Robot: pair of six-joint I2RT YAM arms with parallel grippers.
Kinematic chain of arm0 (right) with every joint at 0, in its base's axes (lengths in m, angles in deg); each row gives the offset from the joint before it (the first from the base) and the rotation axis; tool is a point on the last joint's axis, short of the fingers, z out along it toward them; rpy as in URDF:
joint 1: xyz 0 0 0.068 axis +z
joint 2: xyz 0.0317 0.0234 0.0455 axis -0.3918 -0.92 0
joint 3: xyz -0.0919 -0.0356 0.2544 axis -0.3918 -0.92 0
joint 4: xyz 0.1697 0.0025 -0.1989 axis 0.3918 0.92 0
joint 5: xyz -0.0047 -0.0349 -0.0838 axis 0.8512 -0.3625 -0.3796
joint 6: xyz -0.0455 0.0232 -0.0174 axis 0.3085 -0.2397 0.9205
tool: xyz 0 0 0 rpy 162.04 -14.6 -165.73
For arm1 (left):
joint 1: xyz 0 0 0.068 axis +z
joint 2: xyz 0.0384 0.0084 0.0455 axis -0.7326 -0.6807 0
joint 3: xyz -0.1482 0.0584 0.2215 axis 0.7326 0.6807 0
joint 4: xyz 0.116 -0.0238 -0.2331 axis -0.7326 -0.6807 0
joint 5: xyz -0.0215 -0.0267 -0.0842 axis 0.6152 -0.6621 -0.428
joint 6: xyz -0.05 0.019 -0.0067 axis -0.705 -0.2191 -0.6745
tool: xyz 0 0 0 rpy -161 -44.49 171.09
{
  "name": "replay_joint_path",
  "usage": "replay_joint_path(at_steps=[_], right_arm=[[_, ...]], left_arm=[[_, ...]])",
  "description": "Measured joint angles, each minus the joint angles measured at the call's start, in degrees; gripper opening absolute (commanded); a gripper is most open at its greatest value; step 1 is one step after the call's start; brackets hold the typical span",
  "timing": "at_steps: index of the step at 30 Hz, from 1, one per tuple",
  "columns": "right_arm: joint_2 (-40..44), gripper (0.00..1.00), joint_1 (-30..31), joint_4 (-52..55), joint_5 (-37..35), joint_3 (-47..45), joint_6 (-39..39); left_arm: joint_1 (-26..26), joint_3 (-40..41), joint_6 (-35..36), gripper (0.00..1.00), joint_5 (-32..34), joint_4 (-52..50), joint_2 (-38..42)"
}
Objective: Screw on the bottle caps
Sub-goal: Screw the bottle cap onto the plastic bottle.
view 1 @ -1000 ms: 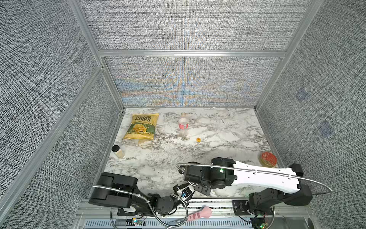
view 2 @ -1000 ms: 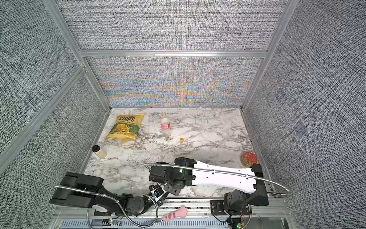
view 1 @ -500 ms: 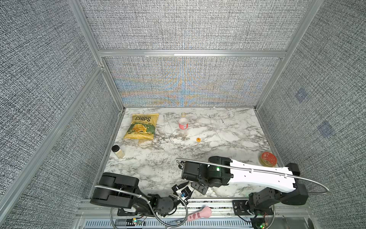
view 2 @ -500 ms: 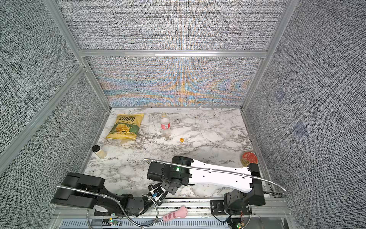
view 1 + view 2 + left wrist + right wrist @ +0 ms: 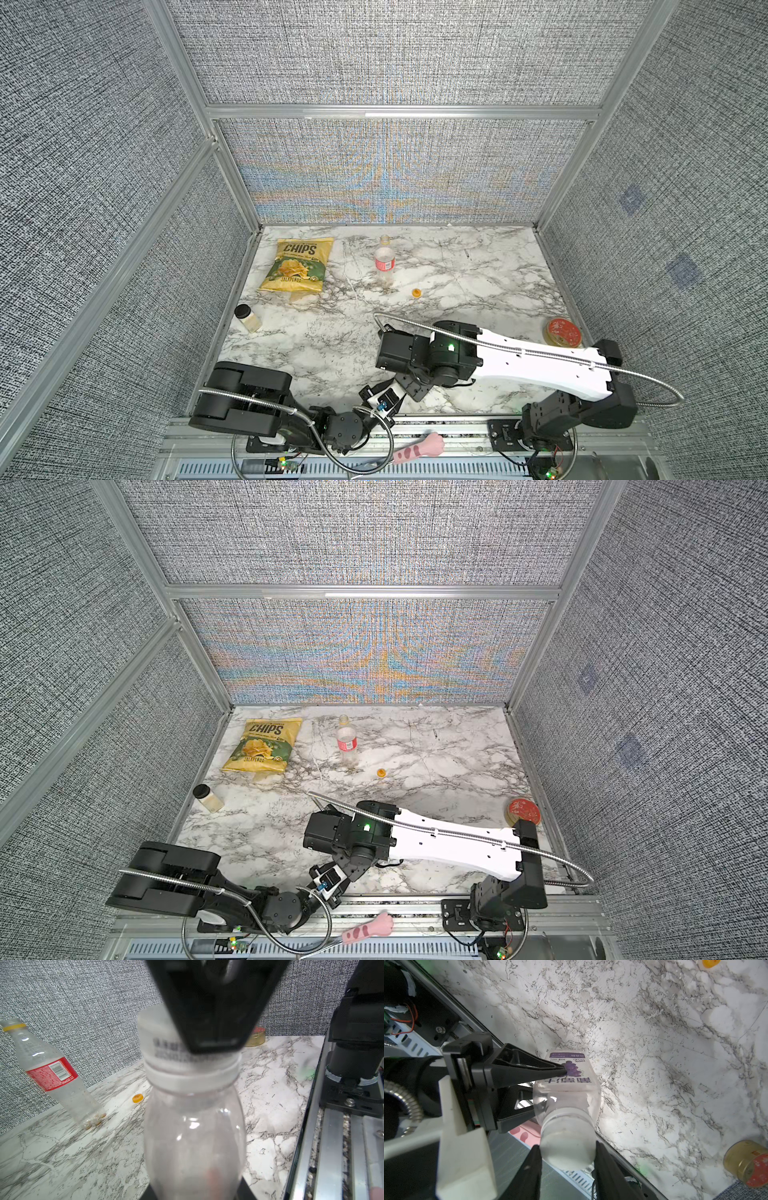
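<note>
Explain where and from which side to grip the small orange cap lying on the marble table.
Pinch the orange cap across its round side wall, coming straight down from above. It lies flat and low on the marble table, so a sideways approach would likely scrape the surface, and it sits apart from the Coca-Cola bottle.

Two bottles [image 5: 52, 1072] [image 5: 193, 1136], two caps [image 5: 137, 1098] [image 5: 166, 1028] — one jar [image 5: 247, 318], tin [image 5: 562, 331], bag [image 5: 297, 266].

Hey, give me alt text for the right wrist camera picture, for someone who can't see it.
The right claw pinches the white cap on a clear grape-juice bottle, while the left claw grips the bottle's labelled body. Beneath is the marble table, with an orange cap and a red-lidded tin farther off.
</note>
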Motion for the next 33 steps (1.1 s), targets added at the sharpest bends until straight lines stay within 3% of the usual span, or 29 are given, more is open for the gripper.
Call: replay_joint_path(at_steps=[6, 11, 15, 22, 33], right_arm=[[-0.59, 0.47, -1.16, 0.92, 1.38, 2.01, -4.04], [0.55, 0.63, -2.49, 0.09, 0.98, 3.13, -5.14], [3.02, 0.73, -2.75, 0.50, 0.02, 5.27, -1.27], [7.28, 0.69, -2.60, 3.48, -1.22, 5.77, 10.51], [3.54, 0.69, 2.73, 6.71, -2.60, 6.14, 17.05]], left_arm=[[-0.02, 0.04, -0.04, 0.32, 0.44, 1.18, -0.04], [-0.17, -0.07, 0.37, 0.32, -0.79, 3.52, -0.02], [-0.33, -0.07, 0.90, 0.32, -2.12, 4.37, 0.11], [-0.37, -0.04, 0.20, 0.32, -3.82, 4.20, 1.31], [-0.37, 0.04, -0.66, 0.32, -5.09, 3.76, 1.99]])
